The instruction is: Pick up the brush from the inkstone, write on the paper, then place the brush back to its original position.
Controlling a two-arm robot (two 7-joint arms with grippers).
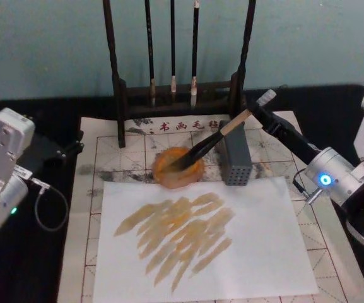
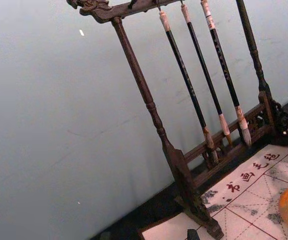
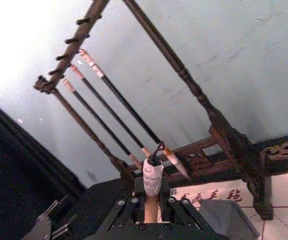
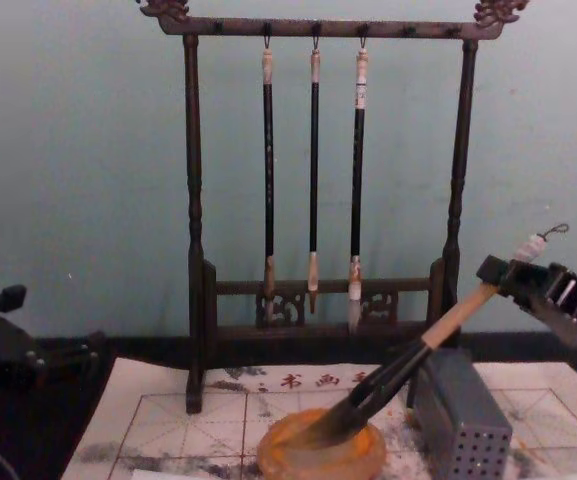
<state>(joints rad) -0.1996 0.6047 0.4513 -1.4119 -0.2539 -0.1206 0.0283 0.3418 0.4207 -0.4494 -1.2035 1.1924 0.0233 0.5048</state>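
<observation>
The brush [image 1: 214, 140] lies slanted, its dark bristles in the round orange inkstone [image 1: 178, 169] and its wooden handle rising to the right over a grey block. My right gripper [image 1: 258, 114] is shut on the handle just below the white wrapped end, seen in the chest view [image 4: 499, 273] and right wrist view [image 3: 151, 212]. The paper [image 1: 125, 146] is a gridded sheet with red characters. A plain white sheet [image 1: 257, 252] with tan strokes lies on its front part. My left gripper [image 1: 70, 148] is parked at the paper's left edge.
A dark wooden brush rack [image 4: 193, 230] with three thin black-handled brushes [image 4: 313, 170] stands behind the inkstone. The grey perforated block [image 1: 236, 161] stands right of the inkstone, under the handle. A black table surface surrounds the paper.
</observation>
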